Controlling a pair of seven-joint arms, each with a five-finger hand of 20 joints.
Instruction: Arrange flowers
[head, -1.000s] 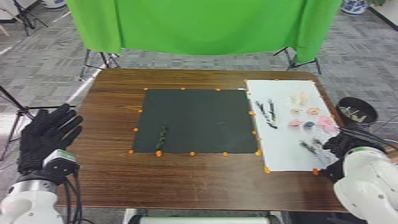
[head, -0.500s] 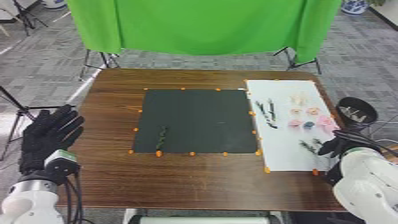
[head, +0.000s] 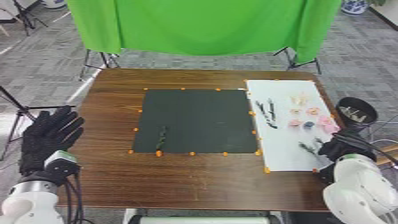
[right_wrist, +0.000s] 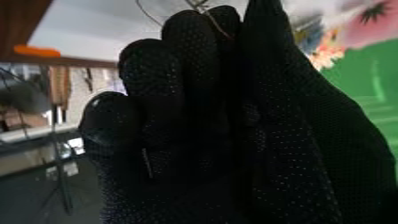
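In the head view, my right hand (head: 345, 146) is at the white sheet's right edge, beside the green sprigs (head: 307, 148). My right hand (right_wrist: 240, 130) has its fingers curled in the right wrist view, shut on a thin sprig stem (right_wrist: 213, 20) by the fingertips. Pink flowers (head: 327, 123), a blue flower (head: 309, 124), peach flowers (head: 313, 111) and dark twigs (head: 267, 114) lie on the white sheet (head: 282, 162). One green sprig (head: 162, 138) lies low on the black mat (head: 200, 117). My left hand (head: 51, 132) is open at the table's left edge.
The brown table (head: 178, 185) carries the mat and sheet, with orange markers around their edges. A dark round container (head: 357, 109) stands beyond the table's right edge. A green cloth (head: 204, 27) hangs behind the table.
My right hand has shifted slightly and turned at the sheet's right edge, its forearm moving a little left. My left hand has stayed almost still. The flowers on the sheet look unmoved.
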